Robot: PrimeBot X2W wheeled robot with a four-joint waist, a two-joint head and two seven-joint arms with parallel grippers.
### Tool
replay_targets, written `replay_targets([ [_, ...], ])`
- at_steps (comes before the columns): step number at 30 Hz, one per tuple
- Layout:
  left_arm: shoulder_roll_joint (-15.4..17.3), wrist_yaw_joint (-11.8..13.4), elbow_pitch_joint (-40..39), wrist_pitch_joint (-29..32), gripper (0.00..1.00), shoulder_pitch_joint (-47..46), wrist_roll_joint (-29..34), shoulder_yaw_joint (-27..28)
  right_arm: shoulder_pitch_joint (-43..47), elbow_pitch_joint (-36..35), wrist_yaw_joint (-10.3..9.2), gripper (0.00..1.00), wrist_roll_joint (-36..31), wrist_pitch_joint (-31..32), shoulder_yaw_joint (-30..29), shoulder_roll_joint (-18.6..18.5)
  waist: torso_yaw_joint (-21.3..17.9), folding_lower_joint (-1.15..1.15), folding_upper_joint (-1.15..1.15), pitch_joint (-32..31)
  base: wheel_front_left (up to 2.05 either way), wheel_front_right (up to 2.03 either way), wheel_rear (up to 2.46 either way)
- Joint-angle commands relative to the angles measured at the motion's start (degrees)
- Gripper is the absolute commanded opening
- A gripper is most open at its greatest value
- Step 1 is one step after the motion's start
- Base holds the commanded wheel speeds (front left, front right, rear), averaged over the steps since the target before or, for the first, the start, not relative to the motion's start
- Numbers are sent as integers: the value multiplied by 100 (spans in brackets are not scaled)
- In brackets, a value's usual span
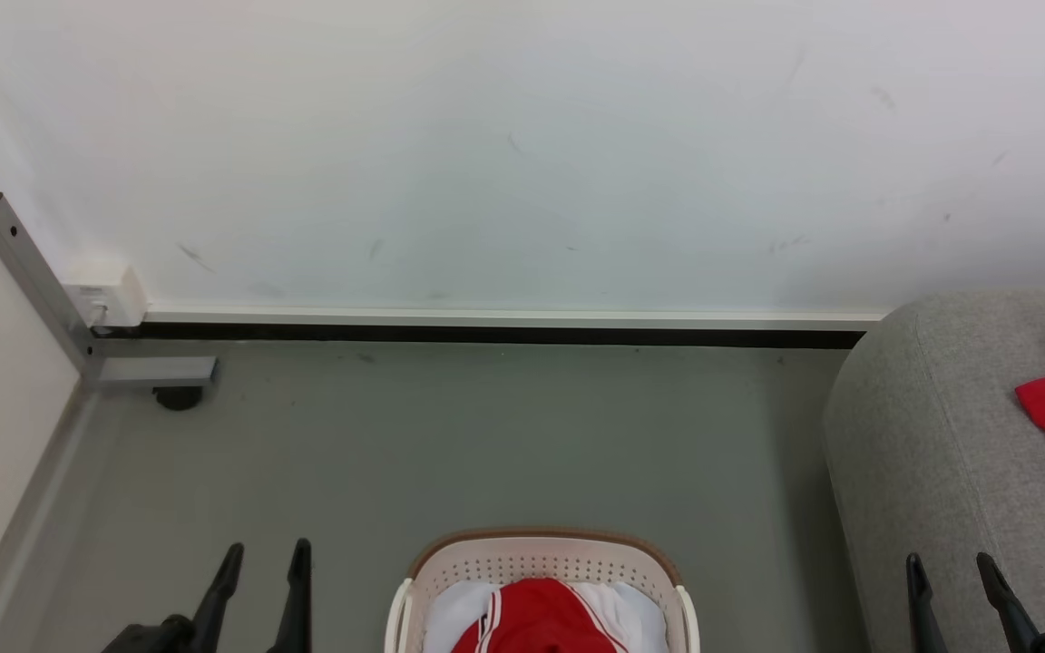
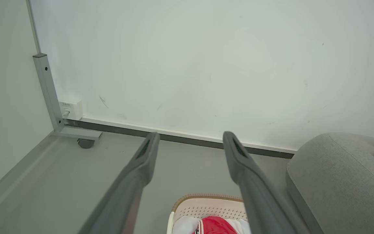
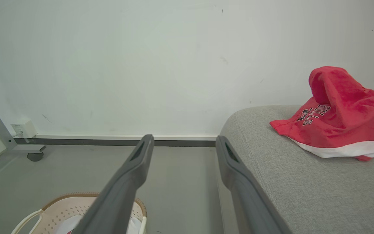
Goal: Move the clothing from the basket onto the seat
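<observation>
Between my two grippers, on the grey floor (image 1: 486, 435), sits the basket (image 1: 541, 539), a little to the right of the left gripper (image 1: 268, 546) and well to the left of the right gripper (image 1: 949, 559). Both grippers stand wide, their dark fingers spread apart with nothing between them, and neither holds anything. Inside the basket, below and to the right of the left gripper's fingertips, lies a red garment (image 1: 545, 617) with white stripes, bunched on top of a white cloth (image 1: 454, 617). The frame edge cuts it off, so I take it for shorts but cannot be sure. Just to the right of the right gripper rises the grey seat (image 1: 931, 435), its rounded end close by the right finger in the wrist view. Further right and beyond the fingertips, a red jersey (image 3: 339, 113) lies crumpled on the seat's top, its white hem along the bottom and its lettering turned sideways. Ahead of both grippers stands the pale wall (image 1: 522, 145), with a dark strip along its foot.
</observation>
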Motion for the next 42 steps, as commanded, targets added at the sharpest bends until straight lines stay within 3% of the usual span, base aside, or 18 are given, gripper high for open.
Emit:
replay_targets([
  [1, -18, -22, 18, -3, 100, 15, 65, 38, -46, 10, -14, 100, 6, -1, -2, -18, -20, 1, 0, 12, 0, 0, 0],
  [10, -46, -78, 38, -3, 100, -149, 146, -13, -163, -34, -14, 100, 64, -1, 115, -17, -227, 1, 0, 248, 0, 0, 0],
  [18, 271, -69, 426, -2, 100, -917, 40, -732, -732, -261, -14, 100, -80, -1, 246, -17, -522, 1, 0, 1260, 0, 0, 0],
  [31, 745, -70, 2260, 936, 100, -3438, 138, -2236, -1976, -854, -14, 100, 121, -1, 386, -15, -1024, 1, 0, 3374, 0, 0, 0],
  [42, 834, -70, 3588, 1603, 100, -4259, -73, -3191, -2355, -1164, -14, 100, 344, -1, 567, -13, -1389, 1, 0, 4149, 0, 0, 0],
])
